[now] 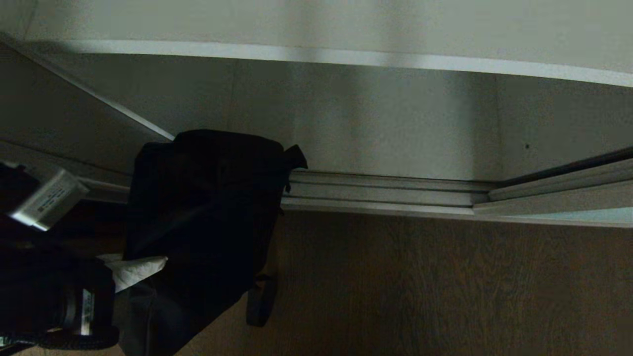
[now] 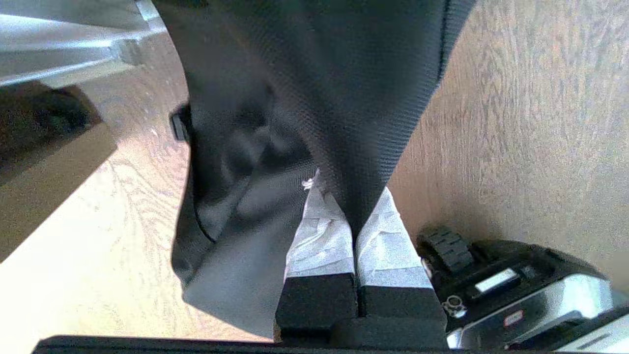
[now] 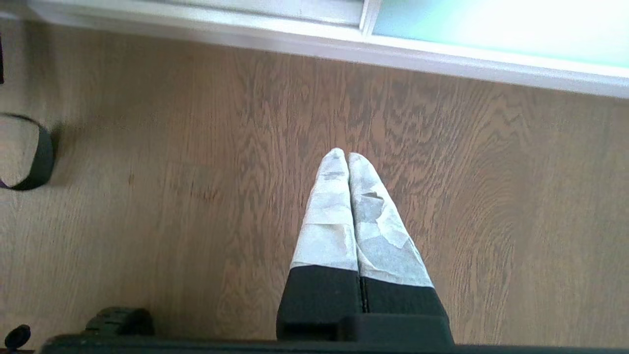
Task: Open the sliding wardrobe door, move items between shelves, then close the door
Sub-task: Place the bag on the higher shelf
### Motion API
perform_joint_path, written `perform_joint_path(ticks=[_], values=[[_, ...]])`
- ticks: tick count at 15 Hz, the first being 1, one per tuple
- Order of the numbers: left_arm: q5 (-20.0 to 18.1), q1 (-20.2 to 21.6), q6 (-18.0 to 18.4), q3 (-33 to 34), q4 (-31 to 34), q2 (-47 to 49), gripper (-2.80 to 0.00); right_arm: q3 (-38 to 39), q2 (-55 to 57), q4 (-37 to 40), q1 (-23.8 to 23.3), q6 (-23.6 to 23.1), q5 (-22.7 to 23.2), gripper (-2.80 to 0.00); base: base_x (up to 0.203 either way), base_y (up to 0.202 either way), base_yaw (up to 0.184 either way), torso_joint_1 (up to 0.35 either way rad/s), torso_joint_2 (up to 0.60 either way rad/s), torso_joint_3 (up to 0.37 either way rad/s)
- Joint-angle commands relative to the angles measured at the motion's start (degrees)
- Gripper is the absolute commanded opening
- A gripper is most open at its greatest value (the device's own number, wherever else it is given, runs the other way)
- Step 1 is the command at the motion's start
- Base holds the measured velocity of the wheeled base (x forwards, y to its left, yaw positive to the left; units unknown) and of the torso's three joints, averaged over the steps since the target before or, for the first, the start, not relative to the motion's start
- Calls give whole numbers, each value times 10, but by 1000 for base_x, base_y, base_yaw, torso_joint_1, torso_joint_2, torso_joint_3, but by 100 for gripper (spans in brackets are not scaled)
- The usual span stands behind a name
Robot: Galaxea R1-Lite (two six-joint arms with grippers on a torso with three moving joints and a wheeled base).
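One bag is in play, and I take the views in turn. From the head camera, I see the black pouch bag (image 1: 207,212) hanging in front of the wardrobe's floor track (image 1: 385,194), its body draped over the wood floor (image 1: 445,282). The left gripper (image 1: 136,269) shows only as a pale taped tip at the bag's lower left edge, which tells me the bag hangs free because it is carried by a pinch of cloth, not cradled. A white shelf (image 1: 316,55) runs above with its pale front edge; I judge that board is a likely place for the bag, though the dark view leaves that unsure. The sliding wardrobe door (image 1: 583,216) shows as a pale sliver at the right, pushed aside.

At the left wrist, I see the taped fingers (image 2: 319,236) squeezed together with black fabric caught between them, so the grip is tight on the bag.

At the right wrist, the right gripper (image 3: 346,162) points at bare floor, pressed shut and holding nothing, parked out of the way.
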Motion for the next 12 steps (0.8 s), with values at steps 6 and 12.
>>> perform_joint_path(ticks=[6,12], values=[[-2,-9,25,3,24,-32,-280,0,0,0,0,0,0,-280,0,0,0,1,4,197],[4,-9,28,6,26,-41,-280,0,0,0,0,0,0,-280,0,0,0,2,1,205]])
